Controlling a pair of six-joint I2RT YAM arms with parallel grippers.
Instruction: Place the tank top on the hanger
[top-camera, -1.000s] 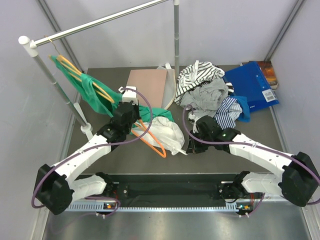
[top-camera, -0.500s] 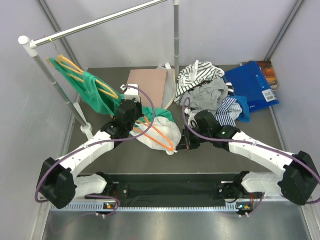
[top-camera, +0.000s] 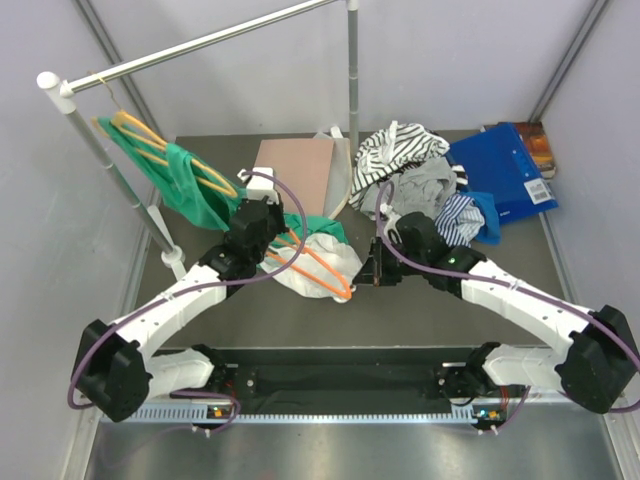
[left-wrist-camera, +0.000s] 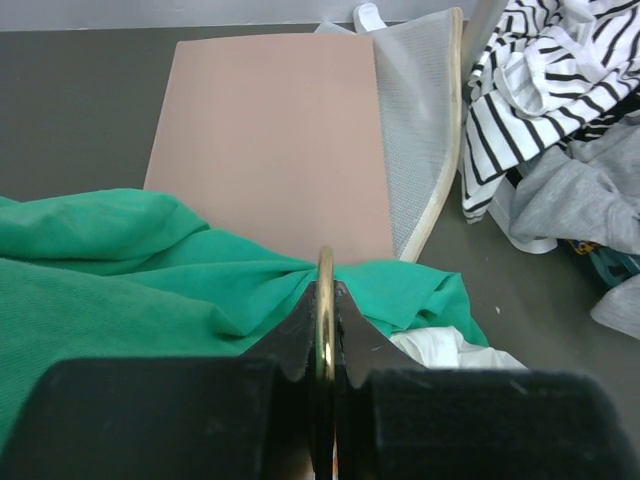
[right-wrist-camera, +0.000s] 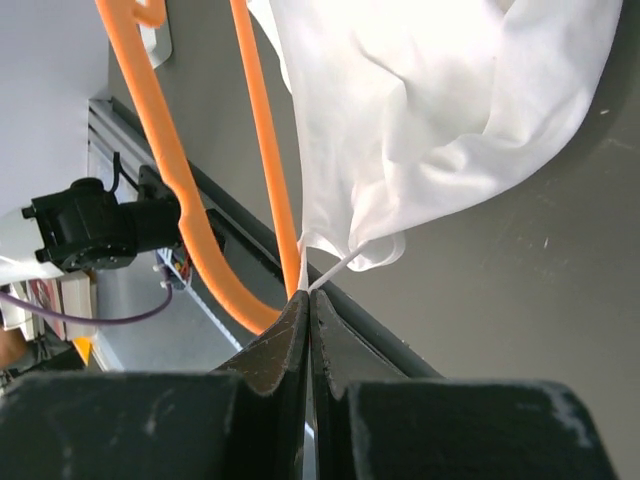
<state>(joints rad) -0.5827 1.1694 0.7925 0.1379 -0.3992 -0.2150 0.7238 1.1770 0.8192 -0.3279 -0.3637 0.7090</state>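
Two clenched holds: left gripper (left-wrist-camera: 322, 308) pinches the hanger (right-wrist-camera: 160, 140), right gripper (right-wrist-camera: 306, 312) pinches the tank top (right-wrist-camera: 420, 120).

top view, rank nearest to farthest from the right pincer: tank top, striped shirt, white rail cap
1. tank top, held by the right pincer, just left of it
2. striped shirt, rear middle
3. white rail cap, far rear left

White arm links (top-camera: 175, 300), black joint housings (top-camera: 105, 375), purple cables (top-camera: 283, 190) looping alongside; matte black fingers (right-wrist-camera: 270, 360), lightly scuffed
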